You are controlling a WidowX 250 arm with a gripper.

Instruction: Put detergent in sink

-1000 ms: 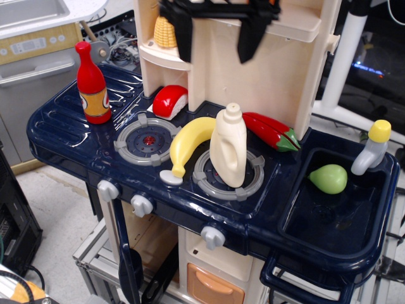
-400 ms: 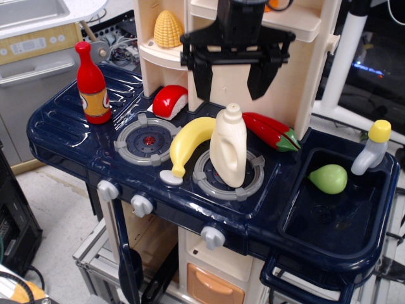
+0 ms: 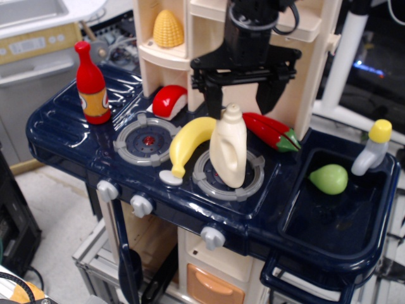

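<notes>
A glossy dark navy toy kitchen counter [image 3: 69, 136] of moulded plastic stands in a cluttered workroom, with a grey metal cabinet [image 3: 31, 69] behind it at the left, a white post [image 3: 345, 54] at the right and a pale floor below. A cream plastic shelf unit [image 3: 304, 82] rises from the back of the counter, and a ridged yellow toy corn cob [image 3: 168, 28] sits in its upper niche.

The cream-white detergent [image 3: 228, 147], a smooth jug with a round capped neck, stands upright on the right grey burner ring [image 3: 253, 183]. A curved yellow banana [image 3: 190, 142] lies just beside it on the left, between the two burners. A red chili pepper [image 3: 272, 132] with a green stem lies behind the jug to the right.

The black gripper [image 3: 243, 95] hangs just above and behind the cap, its two fingers spread wide and holding nothing.

The sink [image 3: 380, 215], a deep rectangular navy basin at the right end, holds a smooth green pear [image 3: 329, 178]. A grey faucet [image 3: 370, 152] with a yellow knob stands at its back corner.

A red bottle [image 3: 92, 82] with an orange label stands at the left rear. A red-and-white sushi piece [image 3: 169, 101] rests behind the left burner [image 3: 147, 140].
</notes>
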